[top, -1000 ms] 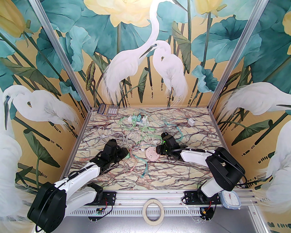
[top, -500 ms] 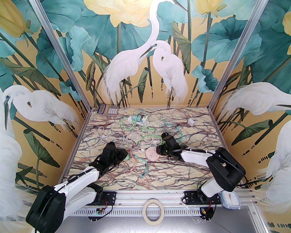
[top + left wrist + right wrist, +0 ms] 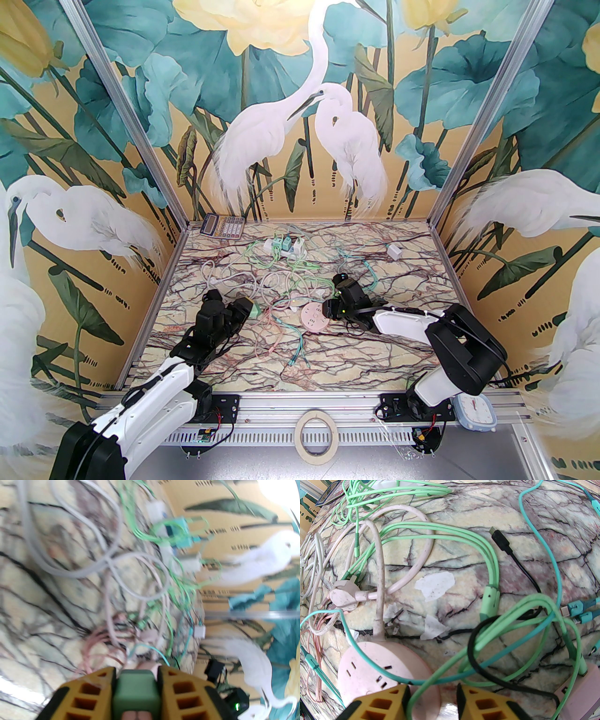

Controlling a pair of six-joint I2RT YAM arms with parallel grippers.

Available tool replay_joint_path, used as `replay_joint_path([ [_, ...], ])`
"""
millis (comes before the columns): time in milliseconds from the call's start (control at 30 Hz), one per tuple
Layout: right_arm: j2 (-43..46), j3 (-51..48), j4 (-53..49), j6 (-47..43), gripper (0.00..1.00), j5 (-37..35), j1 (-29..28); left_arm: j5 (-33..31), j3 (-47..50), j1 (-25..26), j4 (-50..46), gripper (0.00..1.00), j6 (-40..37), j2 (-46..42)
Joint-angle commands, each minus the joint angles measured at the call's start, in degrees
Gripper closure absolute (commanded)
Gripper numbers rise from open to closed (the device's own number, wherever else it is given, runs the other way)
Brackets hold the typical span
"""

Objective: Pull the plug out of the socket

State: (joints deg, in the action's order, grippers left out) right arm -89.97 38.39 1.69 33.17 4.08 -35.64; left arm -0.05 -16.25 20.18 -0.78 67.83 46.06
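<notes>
Left pincer (image 3: 137, 670): clamped tight on the green plug (image 3: 137, 691), a yellow pad on either side.
Right pincer (image 3: 433, 688): jaws partway in, astride the rim of the pink socket (image 3: 377, 667); gripping it, as far as I can judge.
Plug: off the socket and well apart, at its 9 o'clock above the table (image 3: 375, 365).
Risk: any cord trailing from the plug leads into the cord tangle (image 3: 281, 304); hauling further could drag loops and tug the socket loose.
Risk: a light green cable (image 3: 445, 667) lies between my right fingers and may spoil that hold.
Change: my left arm has swung toward 9 o'clock, carrying the plug farther off; socket and right pincer unmoved.
</notes>
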Motion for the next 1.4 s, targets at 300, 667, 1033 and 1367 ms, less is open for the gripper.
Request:
replay_joint_path([
  [300, -0.54, -2.06, -6.56, -0.91, 0.59, -1.79, 0.06, -4.9, -0.49, -0.53, -6.17, 0.51, 2.49, 5.71],
  [667, 1.76, -3.0, -5.41, -1.68, 0.51, -1.7, 0.11, 0.26, -8.15, -0.41, -15.09, 0.06, -4.05, 5.91],
  [1033, 8.97, -7.18, -0.07, -2.21, 0.35, -2.32, 0.13, 7.81, -14.94, -0.33, -16.63, 0.01, -9.77, 7.01],
  [1367, 10.86, -7.63, -0.96, -2.13, 0.34, -3.02, 0.06, 14.69, -16.12, -0.35, -15.71, 0.01, -2.6, 16.54],
])
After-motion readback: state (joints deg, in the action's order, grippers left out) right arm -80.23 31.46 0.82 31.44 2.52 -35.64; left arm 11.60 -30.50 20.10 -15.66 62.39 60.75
